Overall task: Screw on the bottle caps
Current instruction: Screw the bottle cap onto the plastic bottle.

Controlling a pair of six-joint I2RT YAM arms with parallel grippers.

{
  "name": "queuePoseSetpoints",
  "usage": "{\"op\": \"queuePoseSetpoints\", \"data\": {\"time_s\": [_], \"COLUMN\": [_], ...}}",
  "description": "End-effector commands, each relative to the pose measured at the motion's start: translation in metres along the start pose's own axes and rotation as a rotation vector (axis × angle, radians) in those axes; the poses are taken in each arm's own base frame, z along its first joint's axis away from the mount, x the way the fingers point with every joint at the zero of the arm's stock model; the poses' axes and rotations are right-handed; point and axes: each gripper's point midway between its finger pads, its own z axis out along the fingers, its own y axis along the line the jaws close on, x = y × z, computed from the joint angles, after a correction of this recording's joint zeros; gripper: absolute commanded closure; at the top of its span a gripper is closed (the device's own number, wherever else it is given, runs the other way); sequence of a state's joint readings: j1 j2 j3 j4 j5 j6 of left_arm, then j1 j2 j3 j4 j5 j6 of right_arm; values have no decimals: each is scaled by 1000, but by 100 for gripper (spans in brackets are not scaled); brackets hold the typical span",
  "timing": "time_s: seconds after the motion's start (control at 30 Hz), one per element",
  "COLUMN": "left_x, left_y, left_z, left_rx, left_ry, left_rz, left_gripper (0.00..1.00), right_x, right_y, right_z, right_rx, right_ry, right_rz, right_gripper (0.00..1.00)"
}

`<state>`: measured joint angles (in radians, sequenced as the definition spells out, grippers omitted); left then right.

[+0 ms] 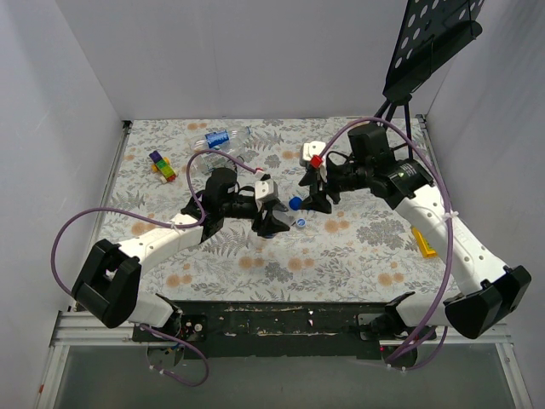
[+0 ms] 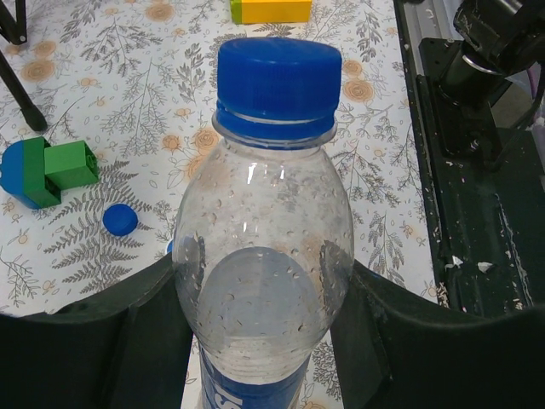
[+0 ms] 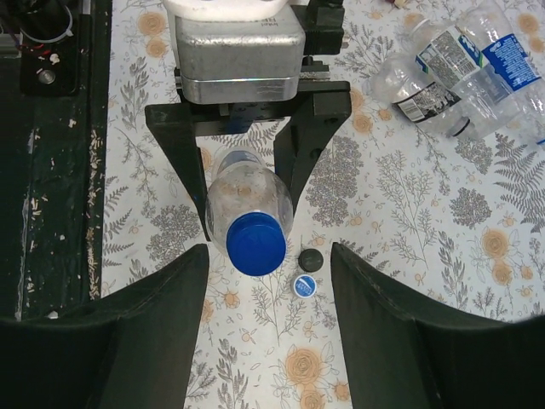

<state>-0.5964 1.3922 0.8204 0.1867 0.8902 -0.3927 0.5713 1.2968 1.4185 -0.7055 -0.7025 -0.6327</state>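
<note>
Floral cloth [image 1: 255, 264] covers the table, with white walls on three sides. Near the middle of the top view one clear bottle [image 2: 264, 256] is held roughly sideways above the table with a blue cap [image 2: 278, 81] on its neck; how tightly the cap sits cannot be told. The left gripper [image 2: 264, 290] is clamped on the bottle's body, one finger pressed to each side. The right gripper [image 3: 268, 253] hovers close by the cap with its fingers spread wide and nothing held between them. On the cloth just beside the bottle lie a black cap [image 3: 310, 259] and a paler cap [image 3: 304, 285], close together. At the upper right of the right wrist view the other bottles [image 3: 490, 68] lie on their sides in a cluster. A green-and-blue block [image 2: 47, 170] sits at the left of the left wrist view, and a yellow block [image 2: 271, 10] at its top edge.
</note>
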Motion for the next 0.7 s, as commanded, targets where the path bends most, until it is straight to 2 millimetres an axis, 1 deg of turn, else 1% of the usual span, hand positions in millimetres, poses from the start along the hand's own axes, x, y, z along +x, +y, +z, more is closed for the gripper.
{"op": "queuePoseSetpoints", "data": {"time_s": [0.0, 0.37, 0.67], "left_x": [-28, -33, -37], "left_y": [-1, -3, -3], "left_z": [-5, -7, -8], "left_rx": [16, 24, 24], "left_ry": [-51, -63, -73], "left_rz": [57, 58, 64], "left_gripper": [96, 96, 96], "right_x": [-17, -12, -7], "right_y": [5, 7, 5], "right_z": [-5, 4, 8], "right_rx": [-44, -106, -117], "right_ry": [-44, -30, -12], "right_rz": [-53, -26, -6], "right_gripper": [35, 41, 49]}}
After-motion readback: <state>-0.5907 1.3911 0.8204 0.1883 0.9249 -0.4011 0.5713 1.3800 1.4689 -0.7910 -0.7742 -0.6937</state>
